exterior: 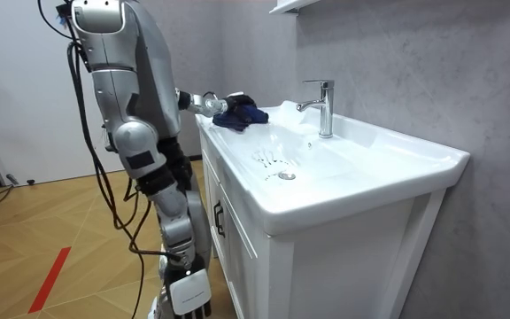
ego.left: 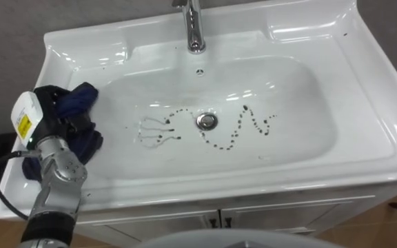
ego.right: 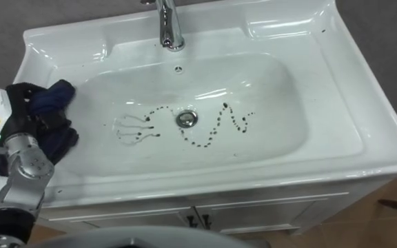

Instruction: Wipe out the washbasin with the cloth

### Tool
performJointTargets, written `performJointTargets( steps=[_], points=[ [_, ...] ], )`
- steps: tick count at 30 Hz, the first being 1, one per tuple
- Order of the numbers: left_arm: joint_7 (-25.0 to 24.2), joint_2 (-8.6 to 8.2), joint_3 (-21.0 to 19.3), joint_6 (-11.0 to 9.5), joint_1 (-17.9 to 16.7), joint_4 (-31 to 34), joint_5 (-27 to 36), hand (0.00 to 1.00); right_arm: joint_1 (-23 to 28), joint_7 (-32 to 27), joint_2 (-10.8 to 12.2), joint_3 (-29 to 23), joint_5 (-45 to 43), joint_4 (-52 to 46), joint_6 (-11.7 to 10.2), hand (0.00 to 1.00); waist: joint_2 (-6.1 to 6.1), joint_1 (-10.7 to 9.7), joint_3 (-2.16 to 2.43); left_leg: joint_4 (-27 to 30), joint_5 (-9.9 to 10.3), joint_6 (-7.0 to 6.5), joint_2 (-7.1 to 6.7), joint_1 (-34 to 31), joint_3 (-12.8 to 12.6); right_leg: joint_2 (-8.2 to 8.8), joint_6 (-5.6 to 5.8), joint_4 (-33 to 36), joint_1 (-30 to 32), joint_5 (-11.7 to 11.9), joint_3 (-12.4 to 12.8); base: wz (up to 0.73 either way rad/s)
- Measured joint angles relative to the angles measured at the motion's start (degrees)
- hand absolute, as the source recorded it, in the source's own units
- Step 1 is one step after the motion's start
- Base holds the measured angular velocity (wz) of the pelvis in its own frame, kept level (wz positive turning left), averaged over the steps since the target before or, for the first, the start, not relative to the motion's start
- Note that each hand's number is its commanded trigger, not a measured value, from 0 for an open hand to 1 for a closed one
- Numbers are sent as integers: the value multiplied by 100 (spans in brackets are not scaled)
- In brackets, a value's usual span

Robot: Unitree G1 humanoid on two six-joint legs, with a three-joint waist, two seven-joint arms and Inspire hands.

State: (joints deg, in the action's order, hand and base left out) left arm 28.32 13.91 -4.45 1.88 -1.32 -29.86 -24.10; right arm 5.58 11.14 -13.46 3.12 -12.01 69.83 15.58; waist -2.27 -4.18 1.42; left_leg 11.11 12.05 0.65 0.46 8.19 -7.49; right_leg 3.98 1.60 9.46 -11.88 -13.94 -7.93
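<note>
Firstly, left eye view. Your left hand (ego.left: 47, 105) rested on the near-left rim of the basin (ego.left: 364, 96), with the dark blue cloth (ego.left: 81, 98) bunched under and around it. I could not tell whether the hand gripped the cloth or merely pressed on it. To the hand's right, down in the bowl, lay a set of thin streaks ending in dark dots. Beyond that came the drain (ego.left: 207, 121), with a dotted dark trail (ego.left: 236, 134) winding either side of it. The faucet (ego.left: 195, 27) stood beyond the hand and to its right, on the back rim. The bowl held those marks and no standing water that I could make out.

Room view. The robot stood upright at the room view's left end of the white cabinet (exterior: 343, 257), its left arm reaching over the rim. The cloth was heaped at the hand, apart from the marks.

Right eye view. Same layout: the cloth touched the hand and the trail ran well to the hand's right.

Handling, as a judgement. The cloth looked soft, light and limp, so it would likely fold and slide under a flat palm on glossy glaze. You would do best to gather a thick bunch at its middle and let the loose ends trail. The basin itself looked hard and slick.
</note>
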Motion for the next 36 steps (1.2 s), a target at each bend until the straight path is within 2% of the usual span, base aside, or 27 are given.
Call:
performJointTargets(
  steps=[3,6,8,9,10,13,14,18,21,24,26,30,34,36],
  points=[
    [-157,-66,-65,95,20,270,185,100,-3,-2,2,15,1,-3,-27,0,2,39,0,22,0,0,0,-75,0,6,1,12,61,-1,-19,3],
    [-174,-150,-127,130,0,520,624,100,3,-52,5,20,33,0,-86,0,33,84,-35,24,0,-1,-9,-114,13,13,2,12,88,-1,-39,3],
    [-184,-151,-99,187,-88,844,901,100,3,-79,19,34,67,0,-165,0,86,62,-71,41,-2,-3,-24,-172,93,20,5,9,90,0,-119,21],
    [-194,-152,-86,195,-171,1136,1036,100,5,-106,32,62,121,28,-253,0,134,40,-120,71,-2,-3,-30,-228,152,21,5,4,100,0,-179,24],
    [-205,-153,0,191,-271,1393,1118,100,-14,-112,30,62,176,83,-341,0,173,57,-148,88,-2,-3,-29,-278,174,19,5,-33,117,0,-214,23],
    [-258,-181,118,192,-385,1901,1130,100,-9,-127,33,65,301,132,-499,0,196,94,-152,179,-2,-3,-26,-457,233,13,-3,-69,199,10,-307,16],
    [-257,-193,182,192,-386,2100,1131,100,-12,-127,33,65,358,135,-536,0,217,120,-175,184,-2,-2,-22,-492,247,7,-9,-77,219,23,-325,9],
    [-249,-226,279,187,-386,2513,1107,100,-3,-189,32,65,431,150,-624,0,196,127,-168,231,-1,-2,-20,-593,305,-1,-11,-65,276,53,-362,5],
    [-235,-225,280,175,-380,3166,1106,100,5,-175,26,65,431,213,-672,0,191,121,-165,236,-1,-2,-21,-603,309,-1,-11,-70,277,53,-382,2],
    [-225,-224,280,46,-367,3558,1101,100,-3,-169,26,66,431,375,-689,0,167,123,-149,219,-1,-2,-23,-558,309,1,-10,-72,242,54,-379,-1],
    [-225,-223,280,-20,-334,3610,1059,100,0,-165,28,68,415,423,-691,0,164,118,-149,219,-1,-2,-21,-535,305,0,-10,-77,213,54,-383,0],
    [-228,-223,287,-25,-334,3610,975,100,-23,-164,51,68,380,548,-746,0,175,77,-161,224,-1,-2,-19,-531,308,-1,-13,-79,198,55,-400,2],
    [-238,-223,349,-33,-335,3610,686,100,-45,-158,149,72,371,685,-743,0,213,59,-191,219,0,-1,-19,-571,351,-7,-11,-62,215,72,-430,5],
    [-261,-223,434,-33,-334,3610,543,100,-43,-118,186,70,363,710,-729,0,217,75,-186,234,0,-2,-19,-607,360,-10,-11,-60,238,85,-432,2]
  ],
)
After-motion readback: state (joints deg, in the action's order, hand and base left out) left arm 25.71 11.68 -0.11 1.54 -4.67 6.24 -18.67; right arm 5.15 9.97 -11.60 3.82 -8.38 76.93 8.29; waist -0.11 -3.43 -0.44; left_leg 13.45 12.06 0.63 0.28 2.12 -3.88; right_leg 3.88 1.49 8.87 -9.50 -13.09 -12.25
